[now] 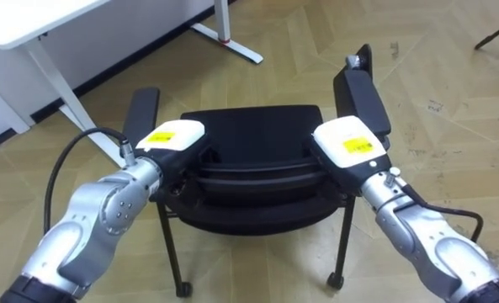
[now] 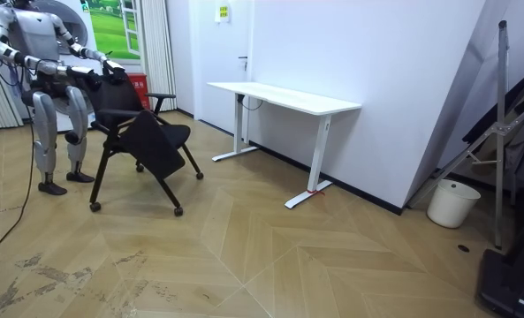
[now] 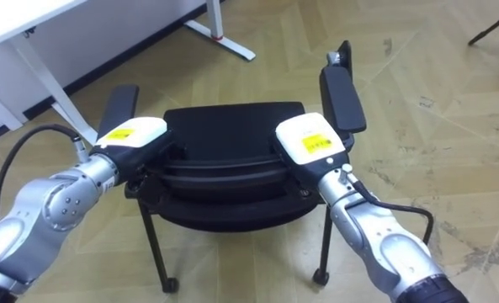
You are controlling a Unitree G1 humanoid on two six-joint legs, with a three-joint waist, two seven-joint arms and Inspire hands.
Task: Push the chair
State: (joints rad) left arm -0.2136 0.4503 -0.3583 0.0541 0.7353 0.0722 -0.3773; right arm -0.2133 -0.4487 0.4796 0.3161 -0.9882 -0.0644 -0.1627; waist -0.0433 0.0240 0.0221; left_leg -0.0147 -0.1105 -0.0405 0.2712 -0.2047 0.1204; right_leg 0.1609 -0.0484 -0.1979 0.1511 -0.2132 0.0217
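A black wheeled chair (image 1: 249,126) with two armrests stands right in front of me, its seat facing away. My left hand (image 1: 175,137) rests on the left end of the backrest's top edge. My right hand (image 1: 347,141) sits on the right end. Both show their white backs with yellow labels. In the room view I stand behind the chair (image 2: 147,141) at the room view's left, arms stretched forward to its backrest, with my hands (image 2: 110,65) at its top.
A white desk (image 1: 22,21) with a white leg frame (image 1: 232,42) stands ahead to my left on the wooden floor. The room view shows the desk (image 2: 284,95) against the wall, a white bucket (image 2: 444,203) and dark folded frames (image 2: 509,115) further right.
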